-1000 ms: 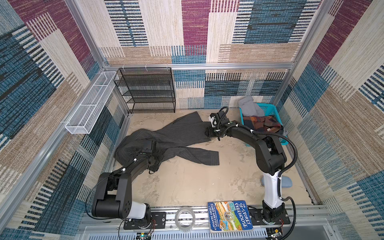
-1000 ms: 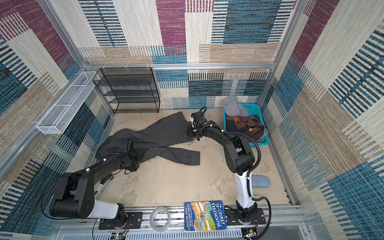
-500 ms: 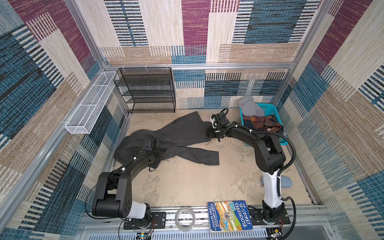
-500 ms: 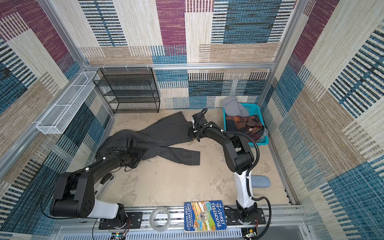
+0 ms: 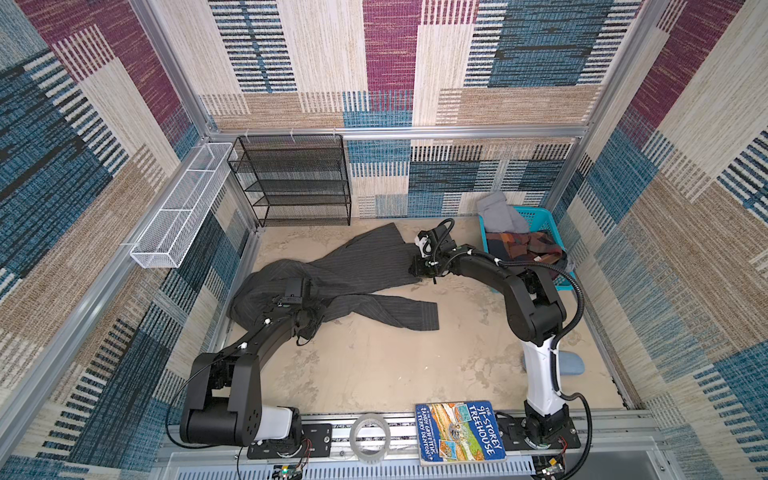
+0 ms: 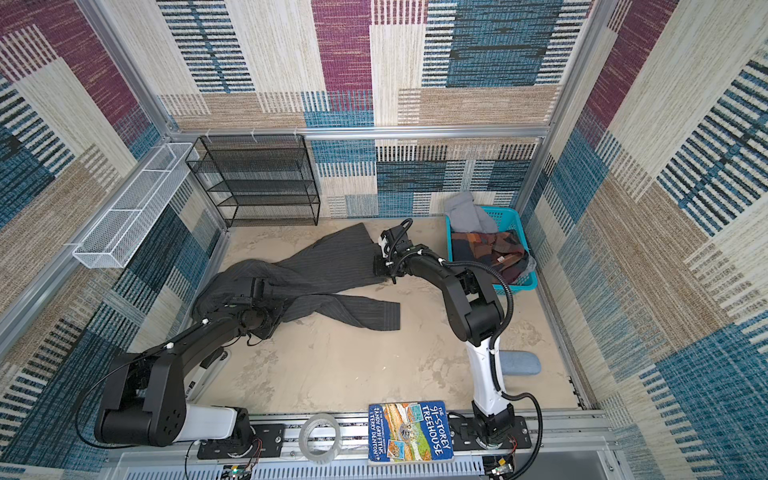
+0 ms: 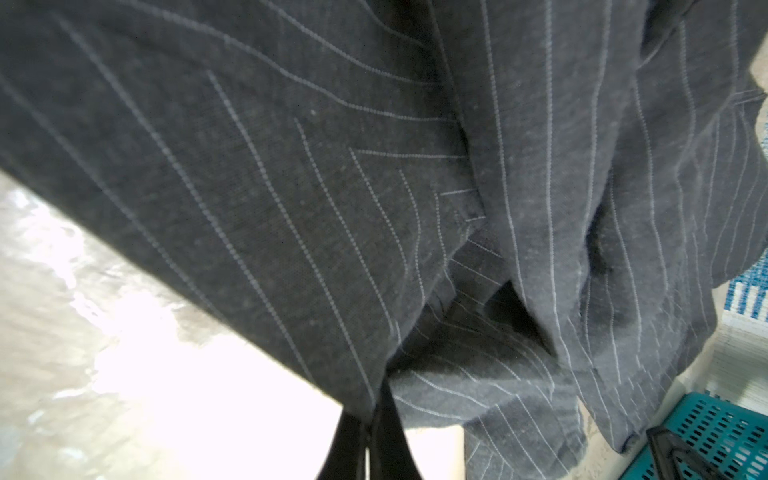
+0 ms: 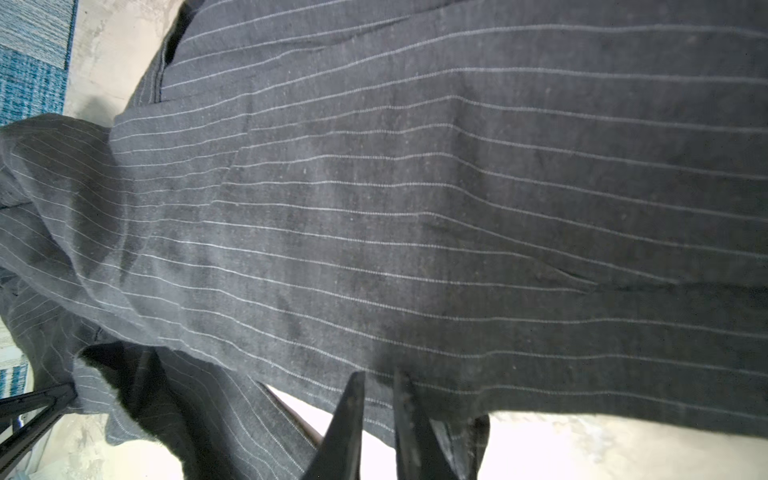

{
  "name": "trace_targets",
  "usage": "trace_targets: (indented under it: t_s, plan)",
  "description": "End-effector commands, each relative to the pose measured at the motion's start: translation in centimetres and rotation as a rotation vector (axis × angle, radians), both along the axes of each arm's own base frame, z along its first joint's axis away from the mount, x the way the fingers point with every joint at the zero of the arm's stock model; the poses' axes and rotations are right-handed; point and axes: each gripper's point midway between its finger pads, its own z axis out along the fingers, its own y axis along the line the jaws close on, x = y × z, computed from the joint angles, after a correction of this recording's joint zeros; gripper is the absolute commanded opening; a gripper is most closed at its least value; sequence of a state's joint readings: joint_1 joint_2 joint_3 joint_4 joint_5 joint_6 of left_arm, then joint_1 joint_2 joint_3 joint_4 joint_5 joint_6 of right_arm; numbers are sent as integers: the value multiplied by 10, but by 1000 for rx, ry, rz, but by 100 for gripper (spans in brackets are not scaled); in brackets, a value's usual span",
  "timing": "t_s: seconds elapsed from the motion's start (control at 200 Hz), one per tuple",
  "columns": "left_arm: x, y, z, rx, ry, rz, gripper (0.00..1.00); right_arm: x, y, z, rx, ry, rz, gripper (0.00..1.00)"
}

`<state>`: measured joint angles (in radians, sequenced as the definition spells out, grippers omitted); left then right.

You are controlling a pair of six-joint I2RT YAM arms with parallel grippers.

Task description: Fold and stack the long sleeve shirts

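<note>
The shirt (image 5: 357,266) lies on the sandy worktop (image 5: 374,374), running from about 9 o'clock to about 12 o'clock in both top views, with one long sleeve (image 5: 399,318) sticking out toward the middle. It is rumpled, most of all at the 9 o'clock end, where it sits in a soft heap. My left arm (image 5: 266,332) reaches into that heap. In the left wrist view its two fingers (image 7: 345,440) are pressed together with an edge of striped cloth caught between them, so the left jaws are closed on the shirt. My right arm (image 5: 490,274) reaches to the other end, near 1 o'clock, close to the blue basket (image 5: 536,216). In the right wrist view its fingers (image 8: 345,424) stand a little apart, over a straight edge of the shirt, so I take the right jaws to be closing but not pinching the shirt yet. I think the two hands are far apart on purpose: with a hold at each end, I can pull the cloth tight and lay it flat. A flat shirt folds well; a lumpy one does not. So I judge this is the spreading step, with no fold made and no stack begun. The left hold is right at the edge, so a hard tug could let the cloth slip out.
</note>
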<state>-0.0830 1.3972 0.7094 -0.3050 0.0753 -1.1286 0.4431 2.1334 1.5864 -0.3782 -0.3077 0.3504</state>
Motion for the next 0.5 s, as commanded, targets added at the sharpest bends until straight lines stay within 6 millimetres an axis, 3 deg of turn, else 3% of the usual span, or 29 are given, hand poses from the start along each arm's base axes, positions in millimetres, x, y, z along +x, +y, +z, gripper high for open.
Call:
trace_targets:
  t_s: [0.0,0.13,0.29,0.32,0.496]
  plan:
    - [0,-3,4,1,-8,-35,0,9,7,18,42,-56,8,11]
    - [-1,-2,10,9,-18,-44,0,10,6,28,40,-77,2,8]
    - [-5,0,20,23,-34,-52,0,6,0,33,30,-44,-43,32]
    - [-6,0,22,24,-38,-53,0,-2,-3,24,31,-13,-56,35]
    - [-6,-2,46,17,-88,-75,0,-23,4,21,187,36,-117,43]
